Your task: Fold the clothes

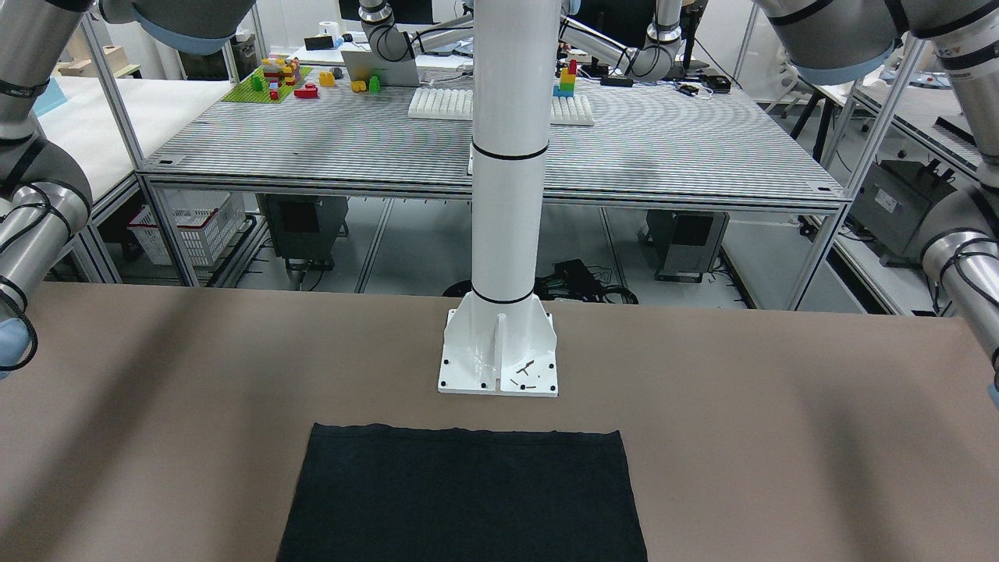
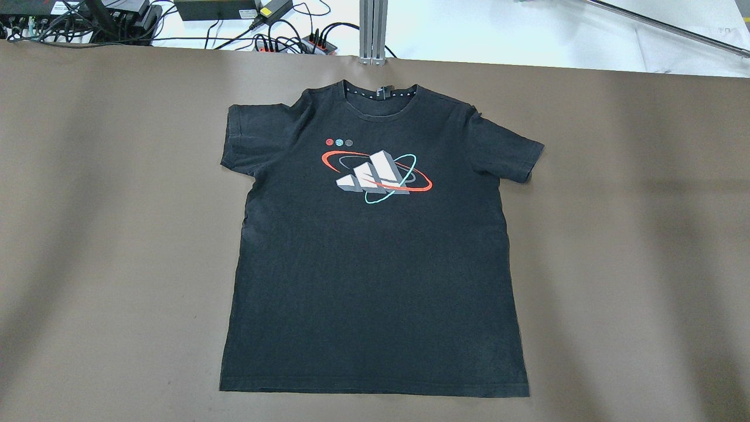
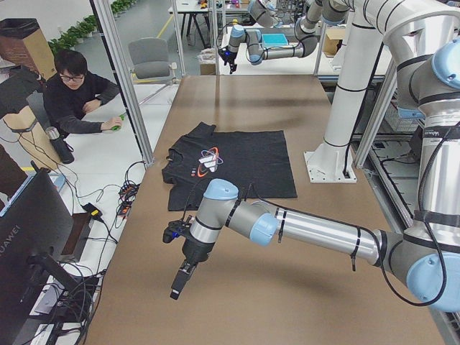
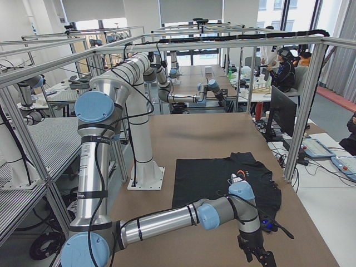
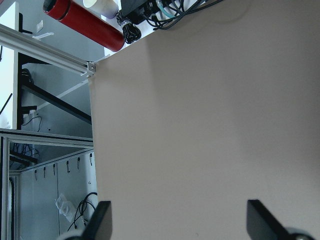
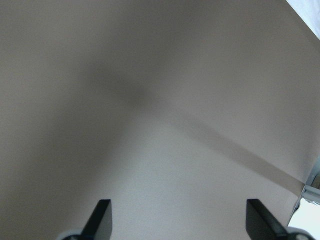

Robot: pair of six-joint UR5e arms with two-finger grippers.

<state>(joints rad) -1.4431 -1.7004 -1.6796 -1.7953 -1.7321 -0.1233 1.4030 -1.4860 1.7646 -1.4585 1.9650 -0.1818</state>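
Note:
The black T-shirt (image 2: pixel 375 264) lies flat and face up in the middle of the brown table (image 2: pixel 633 234), collar at the far side and hem toward the robot. Its chest print (image 2: pixel 378 176) shows white and grey blocks with red and light-blue loops. The shirt also shows in the front view (image 1: pixel 464 492) and both side views (image 3: pixel 237 162) (image 4: pixel 211 175). My left gripper (image 5: pixel 180 220) is open and empty above bare table near its left end, well clear of the shirt (image 3: pixel 180 277). My right gripper (image 6: pixel 180 220) is open and empty above bare table at the right end (image 4: pixel 258 256).
The robot's white pillar base (image 1: pixel 499 351) stands just behind the hem. Cables and power strips (image 2: pixel 281 35) and an aluminium post (image 2: pixel 373 29) line the far edge. A red bottle (image 5: pixel 85 25) lies beyond the table corner. An operator (image 3: pixel 75 97) sits past the far side.

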